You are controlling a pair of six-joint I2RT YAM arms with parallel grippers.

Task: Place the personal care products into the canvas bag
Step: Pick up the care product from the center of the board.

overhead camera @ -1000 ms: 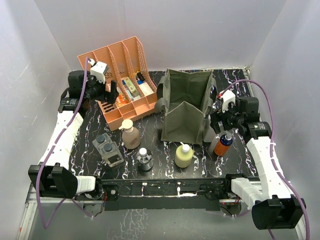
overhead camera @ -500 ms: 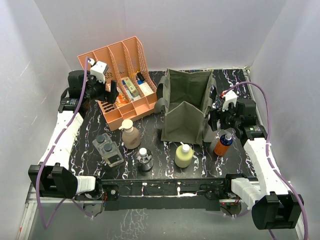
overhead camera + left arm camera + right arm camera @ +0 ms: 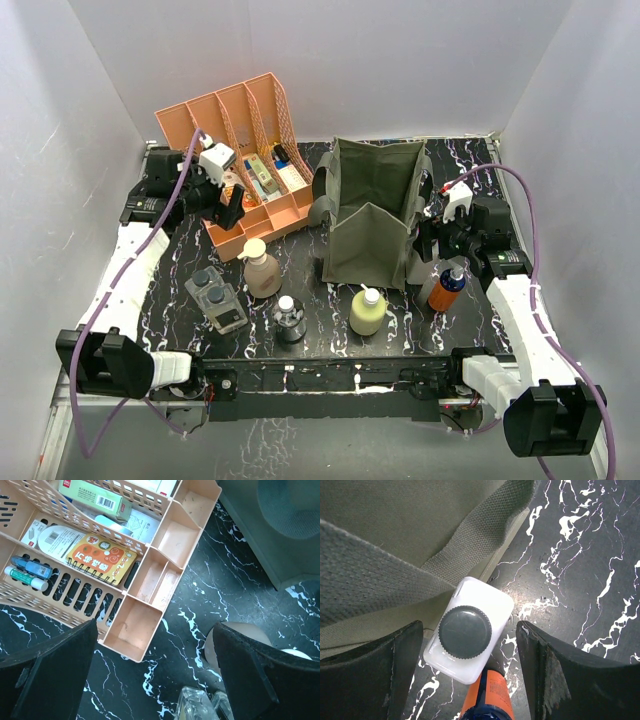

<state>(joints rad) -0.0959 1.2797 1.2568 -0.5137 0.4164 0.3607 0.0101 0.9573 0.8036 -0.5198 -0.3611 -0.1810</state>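
Note:
The olive canvas bag point(image 3: 370, 215) stands open at centre right. My right gripper point(image 3: 430, 246) is open beside the bag, above a white bottle with a dark cap point(image 3: 470, 630). Its fingers stand on either side of that bottle without touching it. The orange-and-blue pump bottle point(image 3: 446, 288) stands right next to the white one and shows in the right wrist view point(image 3: 490, 700). My left gripper point(image 3: 232, 208) is open and empty over the rack's front corner. In front stand the tan pump bottle point(image 3: 262, 270), the twin pack point(image 3: 215, 298), the small clear round bottle point(image 3: 289, 318) and the yellow bottle point(image 3: 367, 310).
The salmon-orange slotted rack point(image 3: 240, 160) stands at the back left and holds small boxes and tubes point(image 3: 100, 555). White walls enclose the table on three sides. The bag's side and strap point(image 3: 395, 555) lie close to my right gripper's left finger.
My left gripper has moved right and forward, from beside the rack to over its front corner. My right gripper has shifted slightly left toward the bag, over the white bottle.

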